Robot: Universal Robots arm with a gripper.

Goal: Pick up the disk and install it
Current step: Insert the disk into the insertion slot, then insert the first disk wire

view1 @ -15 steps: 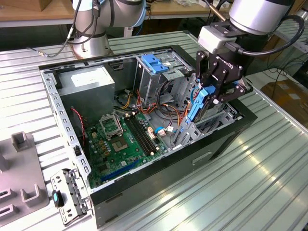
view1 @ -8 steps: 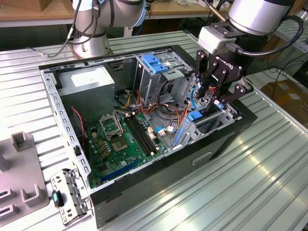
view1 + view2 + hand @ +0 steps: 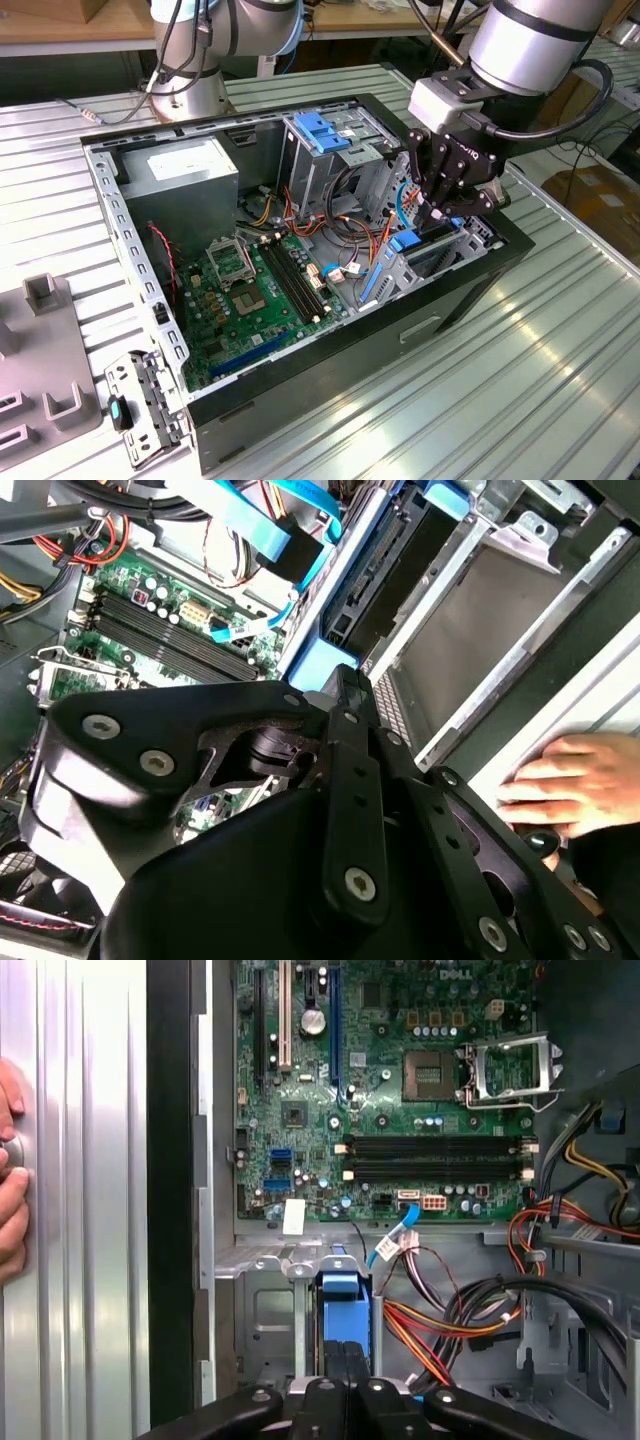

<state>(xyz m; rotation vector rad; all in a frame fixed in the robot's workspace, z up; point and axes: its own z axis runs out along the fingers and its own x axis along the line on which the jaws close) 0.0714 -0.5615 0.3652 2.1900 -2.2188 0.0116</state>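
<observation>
The disk (image 3: 405, 242) stands on edge in the drive bay at the side of the open computer case (image 3: 470, 290) toward the exterior view's right; its blue carrier end (image 3: 340, 1300) faces up out of the metal bay. My gripper (image 3: 437, 212) hangs straight over it. In the first wrist view the two black fingers lie together with no gap, and the gripper (image 3: 347, 1355) rests its tips on the blue end. The second wrist view shows the blue rail (image 3: 318, 665) right at the fingertips, with the disk's dark edge running down into the bay.
The green motherboard (image 3: 250, 290) fills the case floor, with orange and black cables (image 3: 450, 1320) beside the bay. A grey box (image 3: 190, 170) and a cage with a light-blue flap (image 3: 325, 130) stand at the back. A person's hand (image 3: 580, 780) rests outside the case wall.
</observation>
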